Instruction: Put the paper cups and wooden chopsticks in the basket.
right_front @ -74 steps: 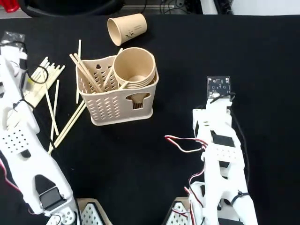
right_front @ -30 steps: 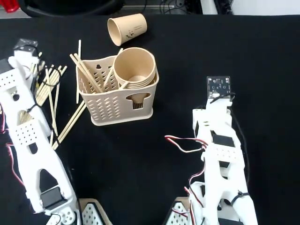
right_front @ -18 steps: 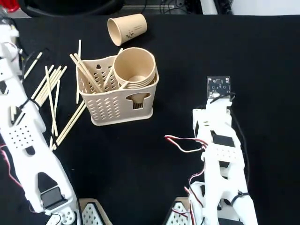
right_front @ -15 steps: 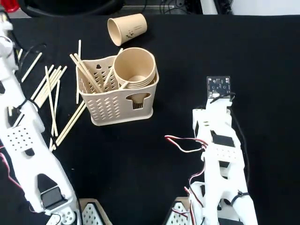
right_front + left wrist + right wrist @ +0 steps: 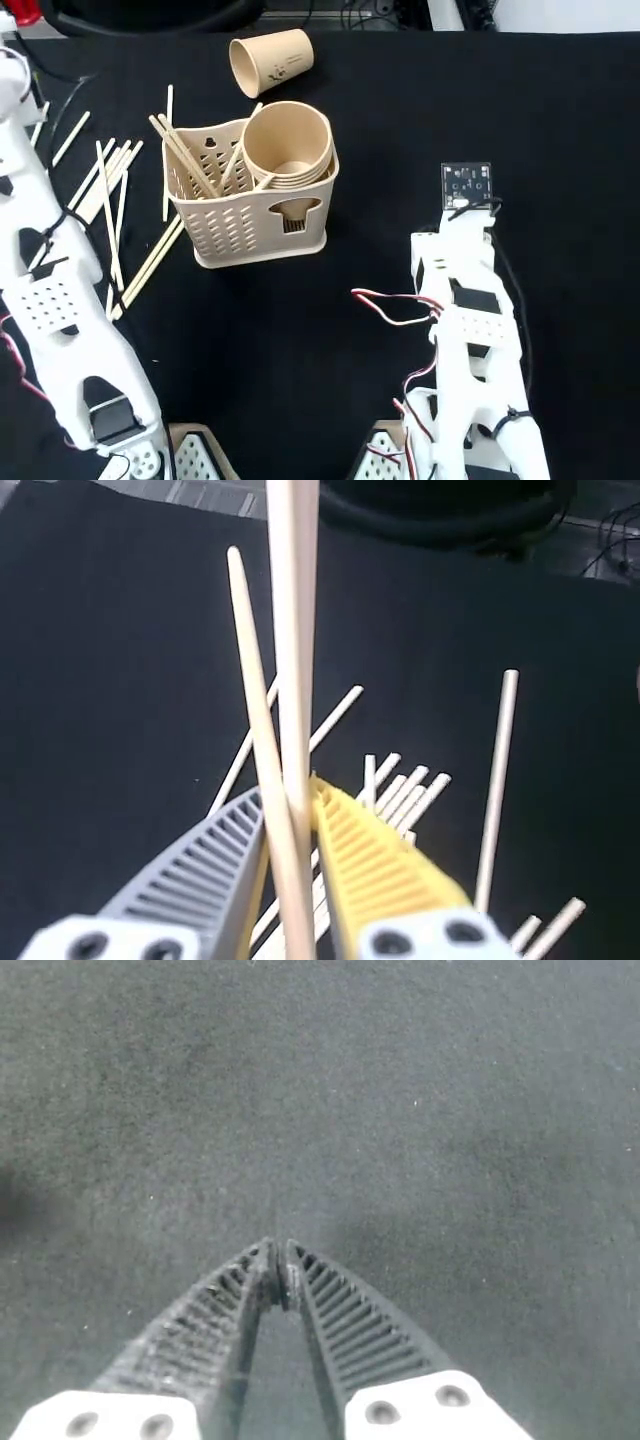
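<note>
My left gripper [image 5: 290, 792] is shut on two wooden chopsticks [image 5: 292, 630], held off the table above the loose chopsticks [image 5: 402, 788]. In the high view the left arm [image 5: 40, 230] reaches to the far left corner, beside the scattered chopsticks [image 5: 105, 190]. The beige basket [image 5: 255, 225] holds stacked paper cups [image 5: 287, 140] and a few chopsticks [image 5: 182, 152]. Another paper cup [image 5: 270, 60] lies on its side behind the basket. My right gripper [image 5: 277, 1272] is shut and empty over bare black cloth; its arm [image 5: 468, 300] sits at the right.
A black cloth [image 5: 400, 110] covers the table. Dark cables and a round black object [image 5: 150, 15] lie along the far edge. A red item [image 5: 20, 12] sits at the far left corner.
The left arm rose from the chopstick pile and swung toward the far left corner with two chopsticks in its gripper. The right arm stayed still.
</note>
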You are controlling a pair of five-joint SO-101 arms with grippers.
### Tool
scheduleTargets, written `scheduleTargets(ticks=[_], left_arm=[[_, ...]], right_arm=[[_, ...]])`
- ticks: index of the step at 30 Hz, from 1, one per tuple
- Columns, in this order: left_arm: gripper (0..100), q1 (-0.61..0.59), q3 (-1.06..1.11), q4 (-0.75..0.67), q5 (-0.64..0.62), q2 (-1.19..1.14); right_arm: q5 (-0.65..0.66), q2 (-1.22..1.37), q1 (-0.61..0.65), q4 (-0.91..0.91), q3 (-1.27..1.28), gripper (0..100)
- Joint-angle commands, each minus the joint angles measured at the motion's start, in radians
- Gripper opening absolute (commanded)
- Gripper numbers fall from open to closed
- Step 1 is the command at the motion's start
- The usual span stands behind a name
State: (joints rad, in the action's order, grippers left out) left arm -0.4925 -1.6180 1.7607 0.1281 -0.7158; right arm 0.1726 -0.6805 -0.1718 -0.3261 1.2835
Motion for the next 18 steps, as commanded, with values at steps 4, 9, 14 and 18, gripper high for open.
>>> scheduleTargets(ticks=[4,9,14,18], left_arm=[[3,0.07,0.041,0.008,-0.017,0.221],[3,0.124,0.467,0.003,-0.015,0.448],[3,0.16,0.786,-0.091,-0.041,0.674],[3,0.16,0.995,-0.224,-0.071,0.833]], right_arm=[[0.009,-0.03,0.011,0.02,-0.008,1.2],[0.009,-0.03,0.011,0.02,-0.01,1.2],[0.009,-0.03,0.011,0.02,-0.008,1.2],[0.009,-0.03,0.011,0.02,-0.008,1.2]])
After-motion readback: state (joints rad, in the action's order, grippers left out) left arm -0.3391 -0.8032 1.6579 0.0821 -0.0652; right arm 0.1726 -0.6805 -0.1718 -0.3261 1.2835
